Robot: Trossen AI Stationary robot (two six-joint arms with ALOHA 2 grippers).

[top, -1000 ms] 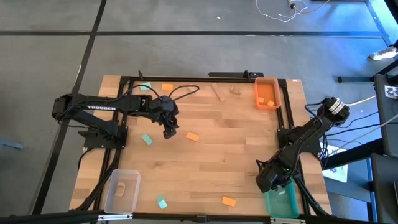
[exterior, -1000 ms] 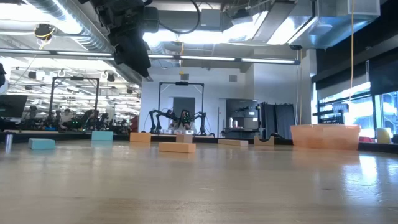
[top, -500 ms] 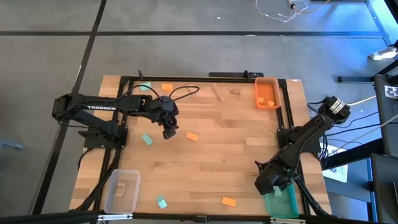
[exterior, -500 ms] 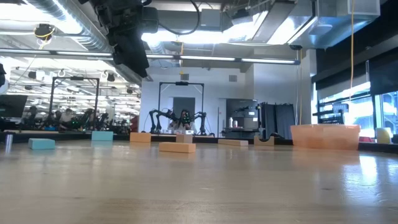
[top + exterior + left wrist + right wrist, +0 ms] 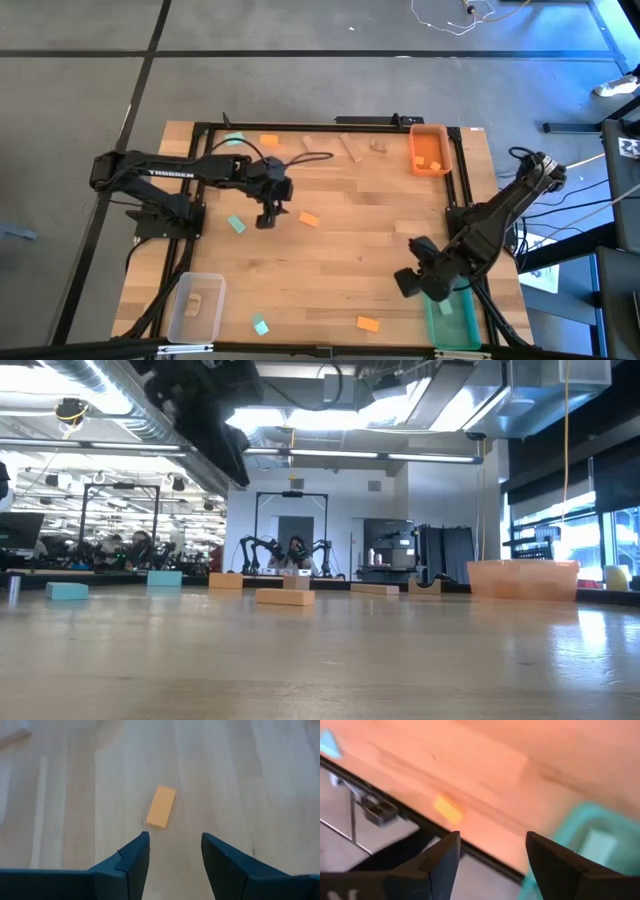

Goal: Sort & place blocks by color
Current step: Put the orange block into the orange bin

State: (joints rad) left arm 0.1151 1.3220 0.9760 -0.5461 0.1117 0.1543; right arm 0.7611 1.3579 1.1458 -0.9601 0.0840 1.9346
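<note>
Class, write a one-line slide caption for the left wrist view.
Left claw, open and empty, hovers above the wooden table, facing an orange block.

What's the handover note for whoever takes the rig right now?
Left gripper: open, empty, hovering beside an orange block mid-table.
Right gripper: open, empty, at the near right by the green bin.
Done: a teal block lies in the green bin, orange blocks in the orange bin, one pale block in the clear bin.
Left: loose orange, teal and wood blocks scattered on the table.
</note>
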